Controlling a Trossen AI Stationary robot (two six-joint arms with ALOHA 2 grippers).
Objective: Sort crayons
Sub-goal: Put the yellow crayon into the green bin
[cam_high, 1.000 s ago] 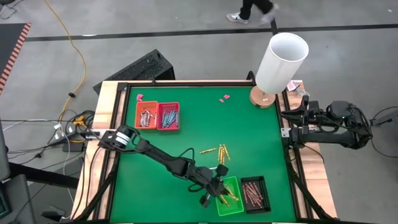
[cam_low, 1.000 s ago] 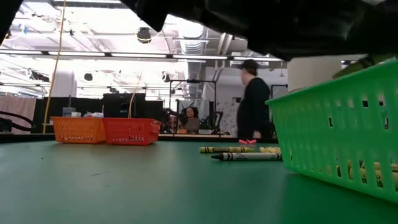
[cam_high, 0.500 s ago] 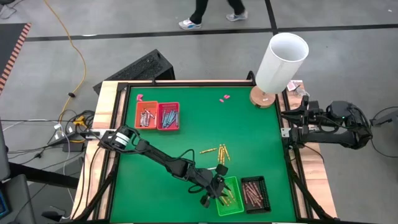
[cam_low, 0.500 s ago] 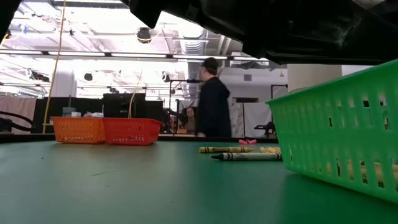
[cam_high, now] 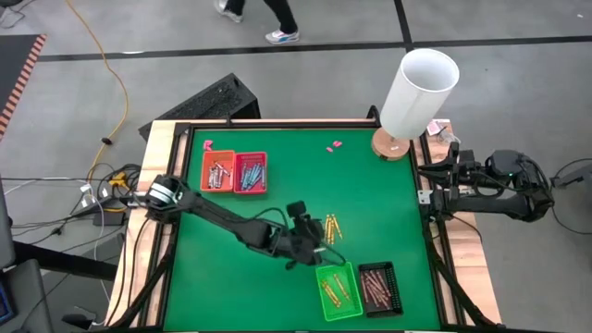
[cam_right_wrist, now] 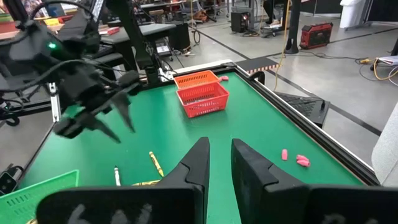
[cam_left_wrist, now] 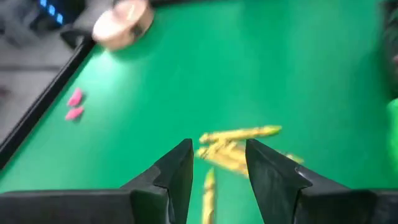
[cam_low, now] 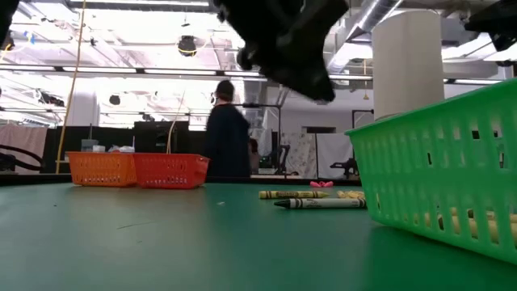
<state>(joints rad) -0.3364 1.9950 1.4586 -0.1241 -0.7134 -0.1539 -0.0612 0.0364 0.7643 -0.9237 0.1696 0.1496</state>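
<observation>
Two fingers apart, empty, left gripper [cam_high: 313, 233] hovers beside loose yellow crayons [cam_high: 330, 227]; bare green table [cam_high: 388, 213] surrounds.

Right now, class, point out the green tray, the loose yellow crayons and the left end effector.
green tray [cam_high: 326, 302], high view, its left rim.
loose yellow crayons [cam_left_wrist: 239, 132], left wrist view, top crayon's middle.
left end effector [cam_left_wrist: 217, 163], left wrist view, between fingertips.

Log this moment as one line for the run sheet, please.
phase: between picks | left gripper: fingers open, empty, above loose yellow crayons | green basket: holds yellow crayons | right gripper: parked at table's right edge
</observation>
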